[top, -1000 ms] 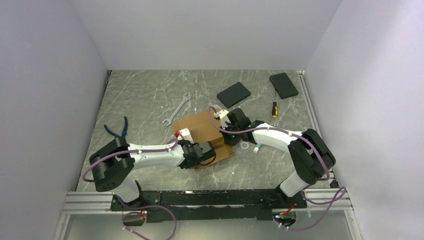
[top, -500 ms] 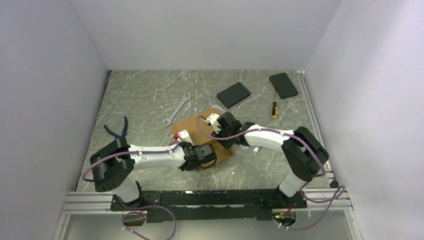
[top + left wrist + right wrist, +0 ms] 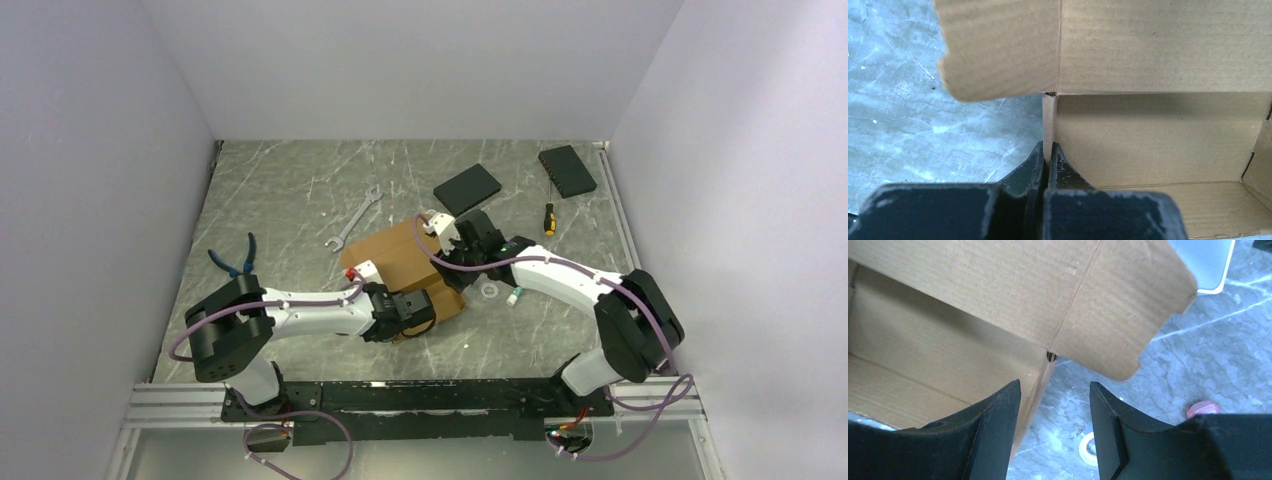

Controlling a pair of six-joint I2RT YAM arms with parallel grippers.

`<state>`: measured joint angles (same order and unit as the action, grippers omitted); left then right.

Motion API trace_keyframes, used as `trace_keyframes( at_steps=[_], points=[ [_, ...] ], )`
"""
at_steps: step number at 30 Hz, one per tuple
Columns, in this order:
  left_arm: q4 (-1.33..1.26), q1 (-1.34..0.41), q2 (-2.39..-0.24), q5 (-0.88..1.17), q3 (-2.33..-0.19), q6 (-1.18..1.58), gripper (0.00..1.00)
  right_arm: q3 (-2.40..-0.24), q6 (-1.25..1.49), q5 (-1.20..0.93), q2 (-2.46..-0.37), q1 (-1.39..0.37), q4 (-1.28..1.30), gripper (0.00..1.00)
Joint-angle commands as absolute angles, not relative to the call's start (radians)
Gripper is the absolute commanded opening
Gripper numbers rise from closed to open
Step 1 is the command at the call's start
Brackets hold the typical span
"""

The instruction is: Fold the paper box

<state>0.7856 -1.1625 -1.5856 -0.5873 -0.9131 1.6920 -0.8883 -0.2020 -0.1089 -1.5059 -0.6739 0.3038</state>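
Observation:
The paper box (image 3: 398,258) is brown corrugated cardboard, partly raised, lying mid-table between both arms. In the left wrist view my left gripper (image 3: 1047,146) is shut on the thin edge of the box's upright side wall (image 3: 1049,120), with the box floor (image 3: 1158,135) to the right and a flap (image 3: 998,45) above. From above, the left gripper (image 3: 417,306) sits at the box's near corner. My right gripper (image 3: 1054,385) is open at the far right side (image 3: 460,260). The box wall (image 3: 1040,385) stands just inside its left finger (image 3: 998,425), and a rounded flap (image 3: 1128,305) hangs above.
A wrench (image 3: 355,221), blue-handled pliers (image 3: 237,256), two black slabs (image 3: 467,188) (image 3: 567,170) and a yellow-handled screwdriver (image 3: 548,218) lie around. A white ring (image 3: 489,290) and a small capped piece (image 3: 513,296) sit right of the box. White walls enclose the table.
My right gripper has opened, letting go of the box wall, and swung left then back to the right. The left gripper has kept its grip in place.

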Motion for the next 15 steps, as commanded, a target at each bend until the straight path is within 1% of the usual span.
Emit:
trace_keyframes(
  at_steps=[1,4,8,11,12,13,15],
  points=[
    [0.832,-1.169,-1.608,-0.634,-0.958,1.722,0.0,-0.884,-0.212,-0.206,-1.45,-0.661,0.318,0.56],
    [0.85,-1.17,-1.621,-0.637,-0.979,1.727,0.0,-0.888,-0.209,-0.183,-1.474,-0.661,0.326,0.53],
    [0.866,-1.17,-1.626,-0.64,-0.993,1.734,0.0,-0.902,-0.212,-0.161,-1.506,-0.662,0.343,0.52],
    [0.87,-1.17,-1.617,-0.643,-0.99,1.745,0.05,-0.907,-0.224,-0.183,-1.486,-0.662,0.351,0.54],
    [0.871,-1.17,-1.614,-0.644,-0.989,1.746,0.09,-0.91,-0.237,-0.192,-1.473,-0.659,0.359,0.55],
    [0.873,-1.17,-1.611,-0.644,-0.987,1.751,0.16,-0.913,-0.255,-0.214,-1.458,-0.654,0.369,0.56],
    [0.888,-1.17,-1.607,-0.646,-0.987,1.764,0.33,-0.917,-0.283,-0.277,-1.424,-0.625,0.391,0.6]
  ],
)
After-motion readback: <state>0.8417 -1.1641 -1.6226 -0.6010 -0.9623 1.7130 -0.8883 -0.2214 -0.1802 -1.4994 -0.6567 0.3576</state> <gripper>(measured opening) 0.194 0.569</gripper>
